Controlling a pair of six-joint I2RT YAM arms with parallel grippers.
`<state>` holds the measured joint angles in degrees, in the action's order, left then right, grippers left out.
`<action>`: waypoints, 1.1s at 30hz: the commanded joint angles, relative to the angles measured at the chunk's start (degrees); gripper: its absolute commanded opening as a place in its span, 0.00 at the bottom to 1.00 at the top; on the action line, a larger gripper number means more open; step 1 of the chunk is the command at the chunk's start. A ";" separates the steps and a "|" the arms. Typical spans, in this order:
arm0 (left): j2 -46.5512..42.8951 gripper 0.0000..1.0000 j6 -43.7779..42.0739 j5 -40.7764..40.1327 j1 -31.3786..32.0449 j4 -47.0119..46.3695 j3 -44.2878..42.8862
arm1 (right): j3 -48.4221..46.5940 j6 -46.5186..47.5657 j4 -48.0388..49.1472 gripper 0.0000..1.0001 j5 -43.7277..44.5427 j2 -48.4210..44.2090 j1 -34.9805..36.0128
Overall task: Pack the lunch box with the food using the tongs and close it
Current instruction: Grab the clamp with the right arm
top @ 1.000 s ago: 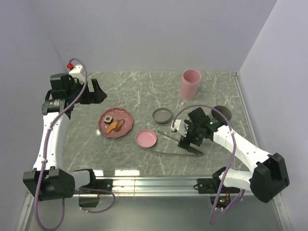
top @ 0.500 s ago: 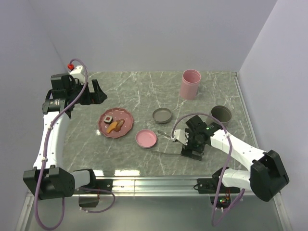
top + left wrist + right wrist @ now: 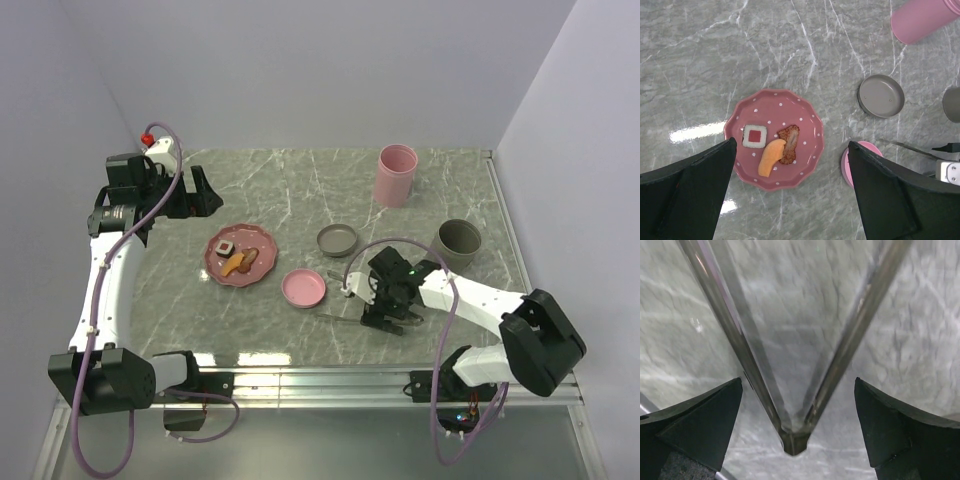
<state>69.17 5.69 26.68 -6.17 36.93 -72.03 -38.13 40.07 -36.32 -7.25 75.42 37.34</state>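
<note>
No readable text or labels anywhere

In the top view the plate [image 3: 262,240] sits left of centre with the food [image 3: 236,259] on it. A shallow dish [image 3: 303,288] lies just to its lower right, and a round tin [image 3: 337,240] lies to the plate's right. A tall cylinder [image 3: 397,176] stands behind them toward the upper right, with a cup [image 3: 459,240] right of the tin. The tongs [image 3: 844,340] lie on the table [image 3: 300,190] right of the dish, under the right gripper [image 3: 390,318].

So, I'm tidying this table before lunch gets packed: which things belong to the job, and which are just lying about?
Job: food on the pink plate; tongs; shallow grey tin and shallow pink dish, probably lunch box and lid.
Lying about, it seems: tall pink cup; grey cup.
</note>
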 commanded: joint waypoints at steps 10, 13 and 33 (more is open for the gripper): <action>-2.19 0.99 0.46 2.50 0.02 -1.33 0.66 | 1.30 -5.97 11.87 1.00 -1.63 1.31 4.23; -2.11 0.99 0.37 2.68 -0.06 -1.24 0.75 | 0.95 -6.32 11.71 0.98 -2.16 2.45 4.40; -0.79 0.99 0.63 4.00 -0.07 -0.98 -0.30 | -0.54 -8.43 11.53 0.80 -3.04 6.85 6.08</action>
<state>68.73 5.72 28.86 -6.17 36.75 -71.35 -39.03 32.05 -25.63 -11.70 80.18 42.78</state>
